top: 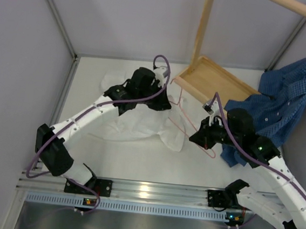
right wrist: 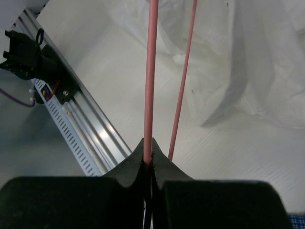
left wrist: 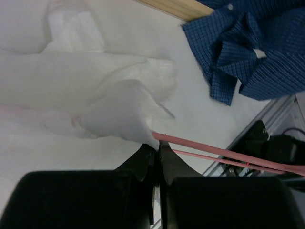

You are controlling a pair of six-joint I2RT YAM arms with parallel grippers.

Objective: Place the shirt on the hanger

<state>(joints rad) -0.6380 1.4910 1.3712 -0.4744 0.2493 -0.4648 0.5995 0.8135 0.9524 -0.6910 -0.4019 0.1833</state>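
White desk (top: 137, 162) carries everything. A wooden rack (top: 203, 27) stands at the far side w/ a blue checked shirt (top: 287, 100) draped off it on the right, not part of the job. The shirt (top: 141, 124) lies crumpled on the desk centre-left, one lobe of fabric lifted toward the left arm. The hanger (right wrist: 151, 71) is held up in the air between the two arms, one end running into the white cloth; can't tell how far in it goes. Left gripper (left wrist: 156, 149): jaws nearly closed, pinching an edge of the shirt right where the pink wire meets the fabric. Right gripper (right wrist: 148, 155): jaws clamped on one wire of the hanger, the second wire running free just beside. Risks, as I judge them: the thin wire could twist or slide in the right jaws if pushed against cloth, so the hanger tips & misses the opening. The left pinch is on very little fabric & prob. slips under tension. The wire end may snag a fold instead of entering. Pulling too hard could drag the whole shirt across the desk. The blue hem is near the right arm & could get caught.
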